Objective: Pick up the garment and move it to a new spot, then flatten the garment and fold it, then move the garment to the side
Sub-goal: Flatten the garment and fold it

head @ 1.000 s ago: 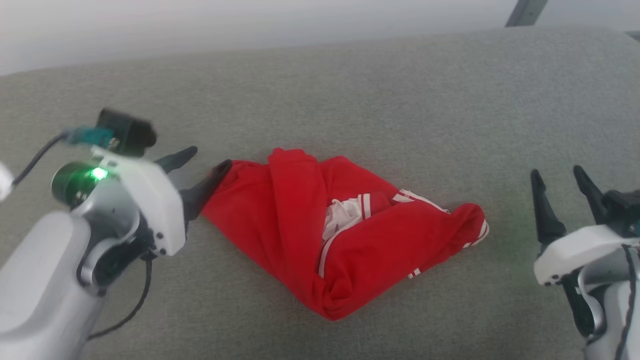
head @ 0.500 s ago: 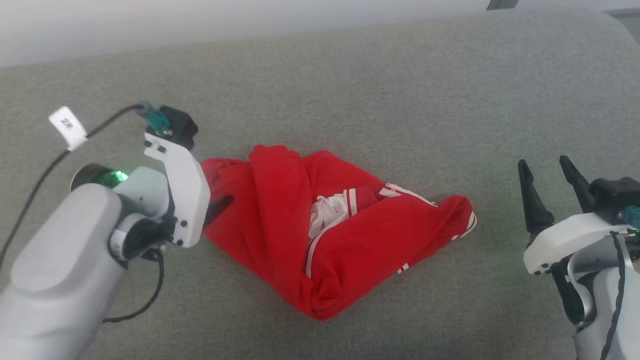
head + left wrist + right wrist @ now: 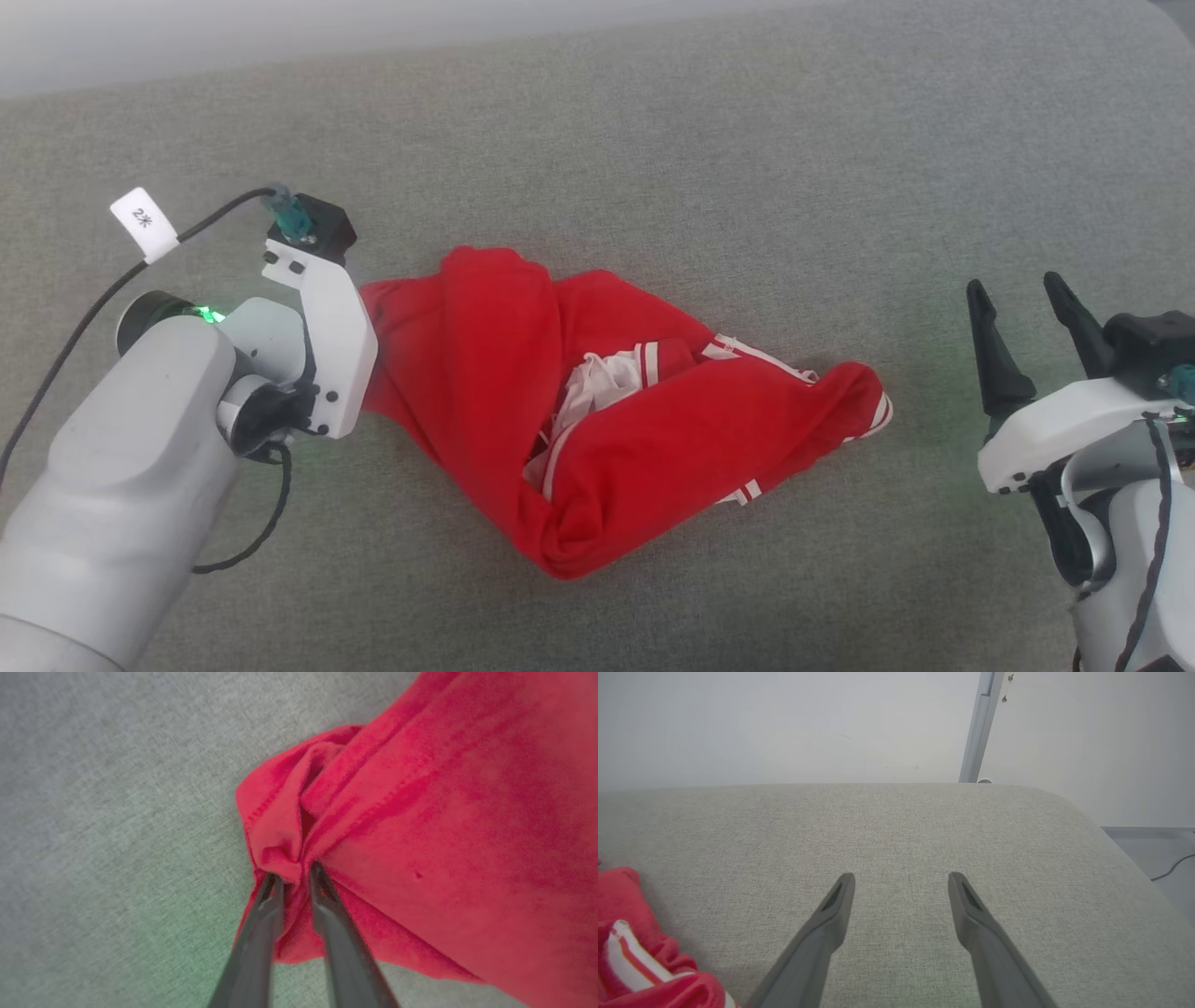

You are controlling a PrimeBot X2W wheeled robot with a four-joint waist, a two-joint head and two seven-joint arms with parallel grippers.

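Note:
The garment (image 3: 597, 420), a bright red T-shirt with white striped sleeves, lies crumpled in the middle of the grey cushion. In the left wrist view my left gripper (image 3: 293, 872) is shut on a bunched red corner of the garment (image 3: 420, 812) at its left end. In the head view that wrist (image 3: 322, 345) hides the fingers. My right gripper (image 3: 1022, 322) stands open to the right of the garment, apart from it, with nothing between its fingers (image 3: 901, 886). A striped sleeve edge of the garment (image 3: 626, 952) shows at the lower left of the right wrist view.
The grey fabric cushion (image 3: 653, 168) spreads wide behind and around the garment. Its rounded far right corner (image 3: 1064, 802) drops off to the floor. A pale wall and a metal post (image 3: 978, 728) stand behind it. A black cable with a white tag (image 3: 145, 224) trails from my left wrist.
My left gripper has moved onto the garment's left corner and closed on it, bunching the cloth. The head camera has shifted. The right gripper holds its place, open.

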